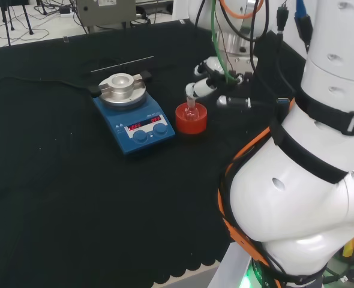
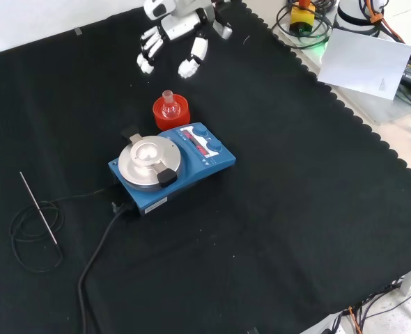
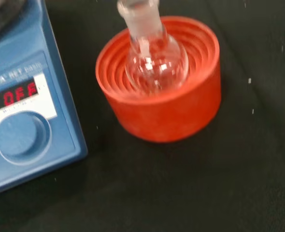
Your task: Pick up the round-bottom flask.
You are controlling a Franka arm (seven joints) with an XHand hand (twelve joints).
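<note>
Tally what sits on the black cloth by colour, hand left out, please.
Red: 1, the ribbed stand
Clear glass: 1, the round-bottom flask in that stand
Blue: 1, the hotplate stirrer
Metal: 1, the thin probe with its black cable
Total: 4

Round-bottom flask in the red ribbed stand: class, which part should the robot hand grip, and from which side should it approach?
Probably the neck. The flask stands upright with its round bulb sunk inside the red stand, so only the neck rises above the rim. The blue hotplate sits close beside it, so approach from the open side where the robot hand waits, then lift straight up.
</note>
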